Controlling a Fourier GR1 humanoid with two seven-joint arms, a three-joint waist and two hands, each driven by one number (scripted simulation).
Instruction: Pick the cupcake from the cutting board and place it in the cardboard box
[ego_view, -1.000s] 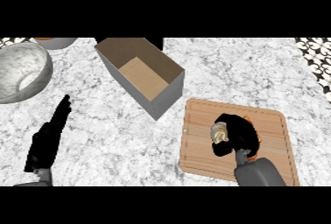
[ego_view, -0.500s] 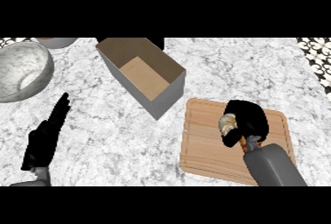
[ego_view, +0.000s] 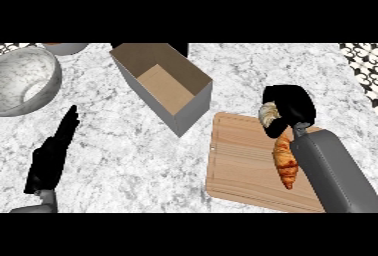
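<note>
Cupcake, pale and rounded (ego_view: 269, 114), sits gripped in the curled black right hand (ego_view: 291, 107) above the wooden cutting board's (ego_view: 240, 165) far edge; its orientation is hidden. Left hand (ego_view: 50, 157) rests straight-fingered. Open cardboard box (ego_view: 164, 85) stands nearby; a golden croissant (ego_view: 285, 161) lies lengthwise.

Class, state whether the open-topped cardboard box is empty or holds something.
Empty: the cardboard box shows only its bare brown floor; the cupcake is in the right robot hand.

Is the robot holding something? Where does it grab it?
Yes. The right hand curls round the cupcake, gripping its side. The left hand holds nothing.
</note>
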